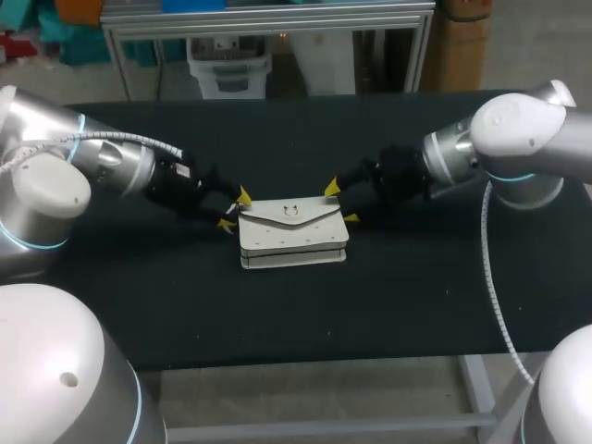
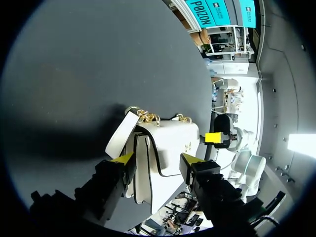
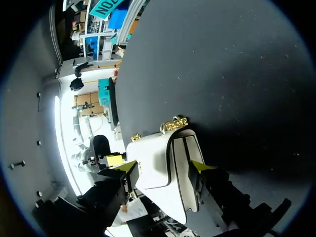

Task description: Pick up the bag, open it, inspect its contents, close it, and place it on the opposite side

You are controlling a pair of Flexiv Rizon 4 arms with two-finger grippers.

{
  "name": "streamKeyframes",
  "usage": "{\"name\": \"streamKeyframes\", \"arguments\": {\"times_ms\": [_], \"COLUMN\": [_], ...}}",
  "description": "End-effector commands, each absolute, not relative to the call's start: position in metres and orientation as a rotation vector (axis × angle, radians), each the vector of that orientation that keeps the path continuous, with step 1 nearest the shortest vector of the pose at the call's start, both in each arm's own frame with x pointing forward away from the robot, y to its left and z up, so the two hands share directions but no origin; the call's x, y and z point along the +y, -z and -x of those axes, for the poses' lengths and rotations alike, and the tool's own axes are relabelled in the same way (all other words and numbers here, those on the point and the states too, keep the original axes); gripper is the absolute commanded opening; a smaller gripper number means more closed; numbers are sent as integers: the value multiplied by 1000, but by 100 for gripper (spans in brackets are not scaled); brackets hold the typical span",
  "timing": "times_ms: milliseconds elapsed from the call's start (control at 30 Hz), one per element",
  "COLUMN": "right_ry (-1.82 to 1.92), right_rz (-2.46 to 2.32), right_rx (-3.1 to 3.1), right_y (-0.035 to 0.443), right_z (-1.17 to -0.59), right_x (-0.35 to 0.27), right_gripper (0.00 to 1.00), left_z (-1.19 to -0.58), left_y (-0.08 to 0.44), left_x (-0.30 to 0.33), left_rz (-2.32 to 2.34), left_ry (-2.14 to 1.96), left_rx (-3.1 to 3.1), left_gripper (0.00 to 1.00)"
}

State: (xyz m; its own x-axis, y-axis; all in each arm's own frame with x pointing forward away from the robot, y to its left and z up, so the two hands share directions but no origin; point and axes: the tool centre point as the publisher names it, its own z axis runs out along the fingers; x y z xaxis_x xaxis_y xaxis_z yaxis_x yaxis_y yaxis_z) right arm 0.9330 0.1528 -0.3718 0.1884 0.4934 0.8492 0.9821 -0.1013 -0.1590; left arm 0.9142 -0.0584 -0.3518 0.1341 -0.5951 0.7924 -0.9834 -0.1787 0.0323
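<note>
A white bag is seen on the black table, about midway between the table's left and right edges and roughly halfway between its back and front edges. Its envelope flap is turned upward, and 1 small gold clasp is seen at the flap's middle.

The left gripper is placed at the bag's left end, with its 2 yellow-tipped fingers spread wide. 1 tip is seen just behind the bag's back left corner and the other just off the left end. In the left wrist view the end of the bag is framed between the fingers of the left gripper, and a gold chain is seen at the bag's edge ahead of them. Whether either finger touches the bag cannot be told.

The right gripper is placed at the bag's right end, its 2 fingers likewise set wide apart. 1 tip is seen just behind the back edge and the other against the right end. In the right wrist view the bag is seen between the fingers of the right gripper, with the chain ahead of them. Contact cannot be confirmed here either.

The 2 grippers are pointed toward each other, with the bag between them.
</note>
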Motion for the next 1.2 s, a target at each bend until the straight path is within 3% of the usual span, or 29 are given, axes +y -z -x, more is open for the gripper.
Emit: {"name": "streamKeyframes", "arguments": {"times_ms": [33,233,267,400,500,600,667,700,767,800,867,967,1000,1067,1133,1200], "right_ry": [809,784,779,772,767,766,767,767,771,771,784,790,791,795,802,812], "right_rz": [1683,1679,1678,1674,1674,1678,1680,1683,1686,1686,1689,1694,1698,1699,1705,1707], "right_rx": [-1395,-1378,-1376,-1373,-1374,-1376,-1376,-1376,-1375,-1375,-1389,-1406,-1409,-1414,-1423,-1422], "right_y": [373,377,378,381,382,382,383,384,385,385,386,386,386,386,387,388], "right_z": [-937,-937,-937,-936,-936,-934,-933,-933,-932,-932,-931,-930,-929,-929,-927,-926], "right_x": [158,164,165,168,168,168,168,167,167,166,166,166,166,165,164,162], "right_gripper": [60,56,50,42,28,22,20,16,10,3,0,45,67,99,100,100], "left_z": [-916,-916,-917,-915,-914,-911,-910,-910,-909,-909,-909,-910,-911,-911,-910,-908], "left_y": [355,360,361,363,363,366,365,364,365,365,366,367,367,366,366,365], "left_x": [-59,-62,-62,-66,-71,-65,-68,-71,-75,-76,-78,-79,-79,-76,-72,-68], "left_rz": [-1835,-1800,-1796,-1756,-1737,-1729,-1724,-1723,-1722,-1716,-1712,-1715,-1717,-1722,-1741,-1744], "left_ry": [-885,-875,-874,-865,-855,-854,-854,-854,-849,-849,-847,-831,-828,-828,-831,-837], "left_rx": [-1507,-1509,-1509,-1527,-1543,-1546,-1547,-1547,-1546,-1550,-1547,-1548,-1548,-1545,-1533,-1527], "left_gripper": [59,60,59,62,63,58,47,21,0,0,0,0,0,0,46,58]}}
